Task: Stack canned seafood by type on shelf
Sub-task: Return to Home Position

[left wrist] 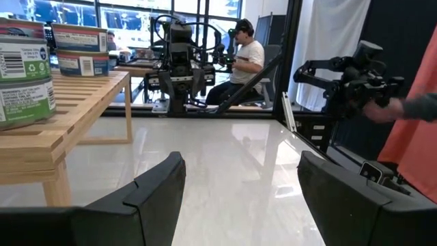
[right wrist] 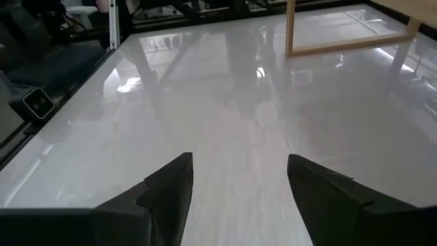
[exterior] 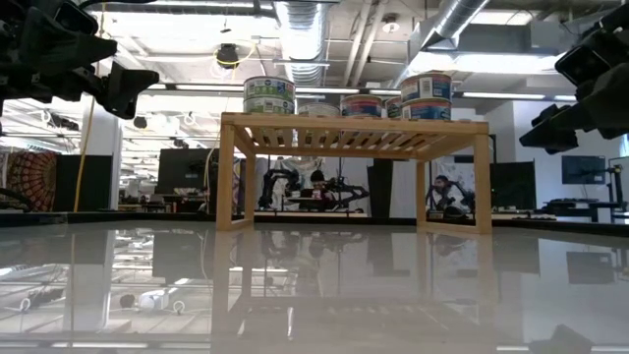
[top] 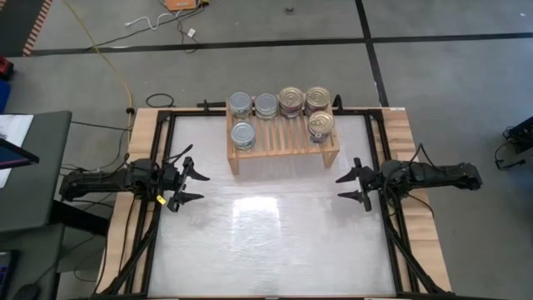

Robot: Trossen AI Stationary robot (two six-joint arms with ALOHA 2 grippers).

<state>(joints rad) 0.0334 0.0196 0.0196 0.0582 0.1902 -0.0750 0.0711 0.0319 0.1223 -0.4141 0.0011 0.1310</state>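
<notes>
The light-wood shelf [top: 283,137] stands on its legs at the table's far middle. The canned seafood sits with its bases on the slatted top. Silver-topped tins [top: 243,134] are on the shelf's left half and gold-lidded tins [top: 321,125] on its right half. In the low view some are stacked two high [exterior: 269,95]. My left gripper [top: 190,185] hangs open at the table's left edge and points level toward the right. My right gripper [top: 353,187] hangs open at the right edge, tipped slightly down. Both are clear of the shelf, with nothing between the fingers [left wrist: 160,188] [right wrist: 171,184].
The glossy white tabletop [top: 275,242] spreads between the two grippers and in front of the shelf. Dark frame rails [top: 391,242] run along the table's sides. Beyond the table a person [left wrist: 249,55] sits in the room, and a sleeve [left wrist: 416,106] shows near another black arm.
</notes>
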